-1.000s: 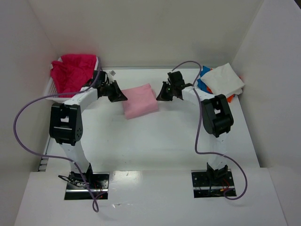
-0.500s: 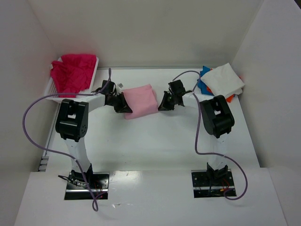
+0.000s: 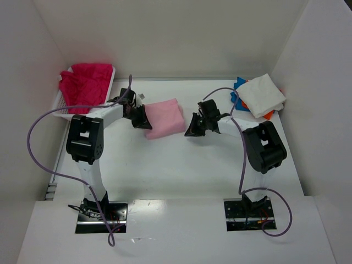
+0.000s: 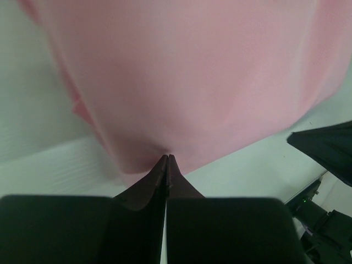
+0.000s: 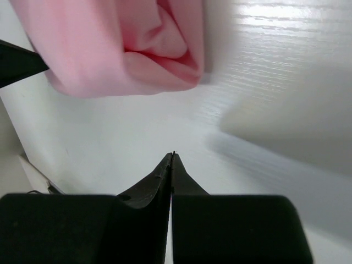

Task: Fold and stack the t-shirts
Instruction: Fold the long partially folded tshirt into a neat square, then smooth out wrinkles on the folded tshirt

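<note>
A folded light pink t-shirt (image 3: 165,118) lies on the table at the middle back. My left gripper (image 3: 144,120) is shut, its tips pressed against the shirt's left edge; in the left wrist view (image 4: 166,157) the pink cloth (image 4: 187,71) fills much of the frame with no cloth between the jaws. My right gripper (image 3: 190,131) is shut and empty just off the shirt's near right corner; in the right wrist view (image 5: 172,154) it hovers over bare table, apart from the pink shirt (image 5: 121,49). A magenta-red shirt (image 3: 85,83) lies crumpled in the basket. White (image 3: 264,94), blue (image 3: 237,92) and orange (image 3: 270,115) shirts are stacked at back right.
The white lattice basket (image 3: 60,102) stands at the back left against the wall. White walls close in the left, back and right sides. Purple cables loop from both arms. The right gripper's dark body (image 4: 324,148) shows at the right of the left wrist view.
My left gripper has moved right up to the pink shirt's left edge. My right gripper has moved toward the near side, away from the shirt's right edge. The shirt has barely shifted.
</note>
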Motion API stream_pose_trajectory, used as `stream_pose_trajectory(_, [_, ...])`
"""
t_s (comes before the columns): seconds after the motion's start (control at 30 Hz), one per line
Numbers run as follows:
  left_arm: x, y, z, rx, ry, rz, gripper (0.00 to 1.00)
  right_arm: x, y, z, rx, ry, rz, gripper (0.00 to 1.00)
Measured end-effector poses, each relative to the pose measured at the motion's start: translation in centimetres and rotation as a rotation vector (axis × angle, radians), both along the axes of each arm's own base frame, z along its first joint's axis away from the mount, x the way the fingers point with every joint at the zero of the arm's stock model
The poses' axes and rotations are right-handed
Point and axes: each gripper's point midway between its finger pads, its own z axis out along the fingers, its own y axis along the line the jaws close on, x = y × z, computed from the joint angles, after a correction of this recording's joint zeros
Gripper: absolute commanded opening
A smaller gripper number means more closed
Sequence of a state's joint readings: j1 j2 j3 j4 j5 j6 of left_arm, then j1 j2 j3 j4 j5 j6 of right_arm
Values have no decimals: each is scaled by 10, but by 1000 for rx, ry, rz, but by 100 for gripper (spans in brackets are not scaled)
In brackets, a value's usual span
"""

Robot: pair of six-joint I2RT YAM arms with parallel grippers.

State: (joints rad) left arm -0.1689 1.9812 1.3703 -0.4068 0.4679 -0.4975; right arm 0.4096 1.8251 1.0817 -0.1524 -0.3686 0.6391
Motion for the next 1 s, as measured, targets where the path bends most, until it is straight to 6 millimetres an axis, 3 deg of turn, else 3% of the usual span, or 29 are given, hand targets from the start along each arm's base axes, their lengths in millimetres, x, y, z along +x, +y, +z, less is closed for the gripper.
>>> stream_pose_trajectory(0.2, [1, 16, 5, 17, 10, 1, 1, 22, 6, 33, 14, -87, -15, 0])
stream_pose_trajectory(0.4, [11, 8, 21, -11, -33, -20, 0, 68, 29, 102, 104, -251, -5, 0])
stream_pose_trajectory(0.47, [11, 4, 22, -23, -39, -26, 0, 80, 39, 113, 140, -285, 7, 0])
stream_pose_trajectory(0.57, [8, -3, 19, -43, -35, -25, 0, 86, 47, 96, 163, -259, 18, 0])
stream_pose_trajectory(0.73, [-8, -7, 1, -52, 20, -20, 0, 70, 44, 19, 121, -90, 13, 0])
stream_pose_trajectory(0.83, [-13, -7, -4, -52, 34, -18, 0, 56, 38, -15, 90, -5, 8, 0])
stream_pose_trajectory(1.0, [-13, -7, -6, -54, 42, -8, 0, 54, 37, -20, 89, 6, 8, 0])
